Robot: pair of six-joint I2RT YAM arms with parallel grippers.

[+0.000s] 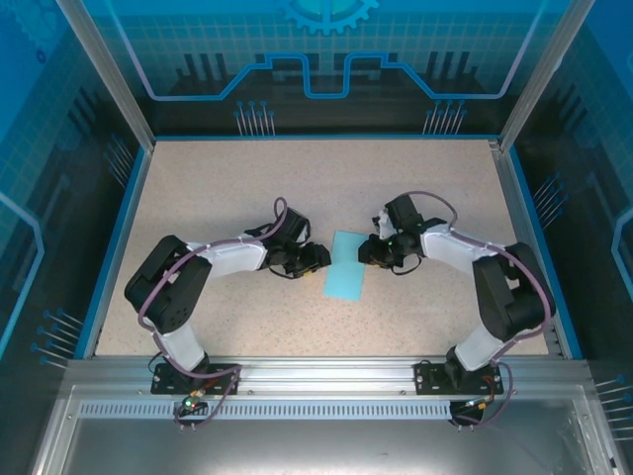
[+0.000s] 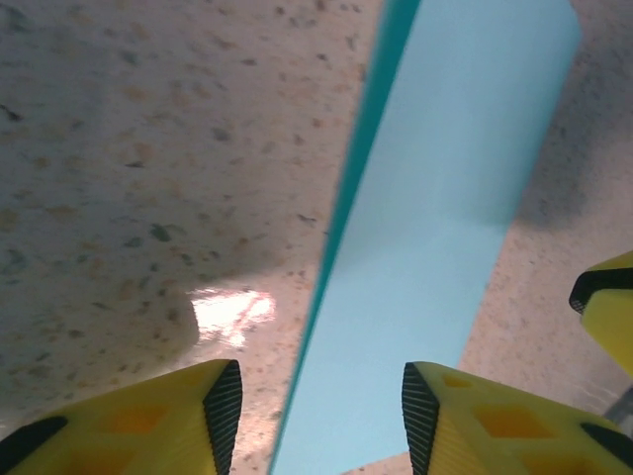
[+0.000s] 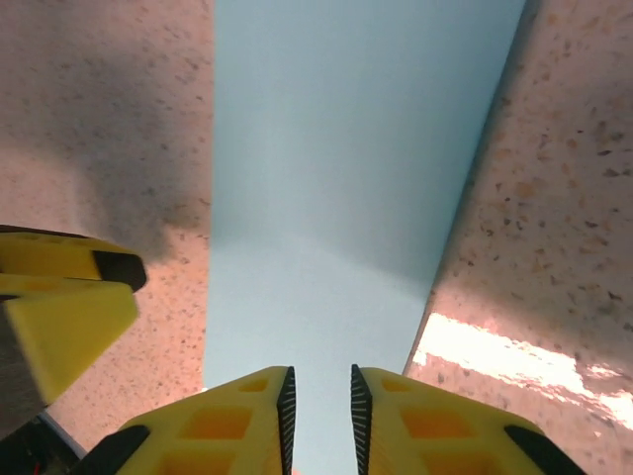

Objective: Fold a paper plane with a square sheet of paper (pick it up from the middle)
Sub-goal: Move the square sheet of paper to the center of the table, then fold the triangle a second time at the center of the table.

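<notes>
Paper [image 1: 345,265], narrow rectangle, flat on speckled table [image 1: 297,178]

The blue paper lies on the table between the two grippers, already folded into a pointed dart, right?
Not a dart: the top view shows the paper as a plain rectangle without a point. It does lie on the table between the left gripper and right gripper.

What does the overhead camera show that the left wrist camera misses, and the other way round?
Overhead: the left arm and right arm whole, the speckled table, and the square sheet of paper folded into a narrow strip, lying between the left gripper and right gripper. Left wrist: up close, yellow fingers standing apart, the strip's darker long edge, a glare patch. Both: the turquoise paper on the tabletop.
</notes>
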